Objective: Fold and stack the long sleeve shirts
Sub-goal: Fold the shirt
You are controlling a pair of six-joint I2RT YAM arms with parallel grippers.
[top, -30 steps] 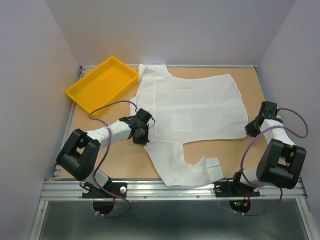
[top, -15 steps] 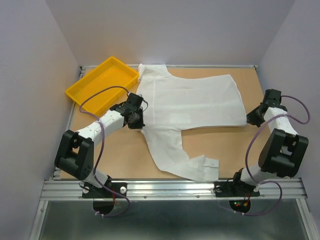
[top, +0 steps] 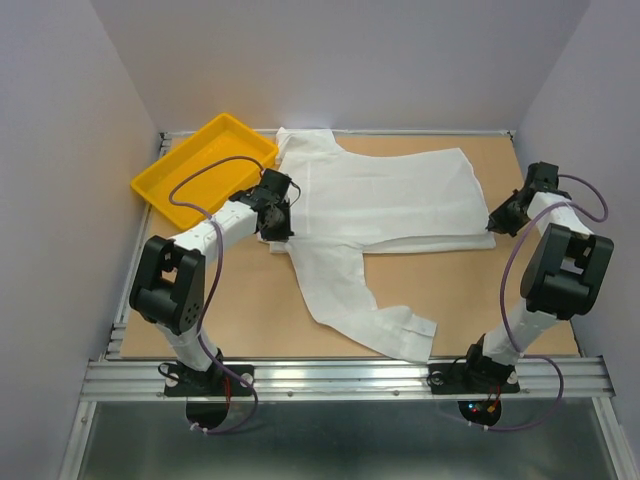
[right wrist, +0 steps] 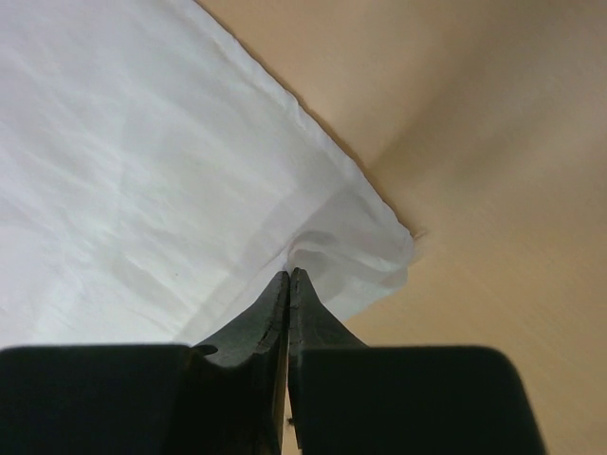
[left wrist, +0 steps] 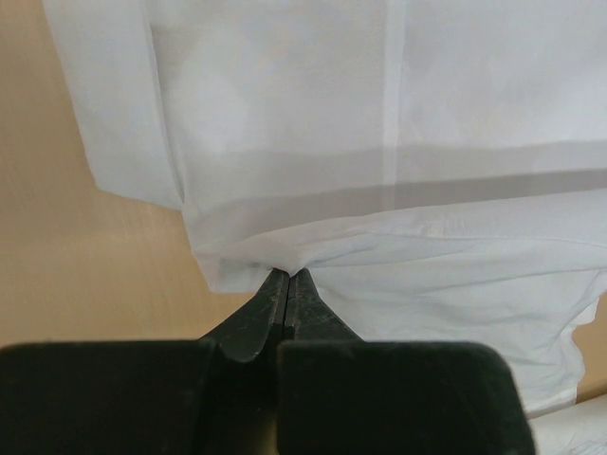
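One white long sleeve shirt (top: 390,200) lies spread across the far half of the table, its body partly folded over on itself and one sleeve (top: 360,300) trailing toward the near edge. My left gripper (top: 276,225) is shut on the shirt's left edge, pinching a fold of fabric (left wrist: 285,256) at the fingertips. At the shirt's right corner my right gripper (top: 497,224) is shut on a bunched corner of cloth (right wrist: 365,251). In both wrist views the jaws meet with thin fabric caught at the tips.
A yellow plastic tray (top: 203,168) sits at the far left corner, just left of the shirt's collar. Bare wooden tabletop (top: 480,300) shows near the front right. Grey walls close in on three sides.
Both grippers have carried the shirt's near edge away from me, folding the body over. The body now looks narrower and the sleeve has slid further onto the table.
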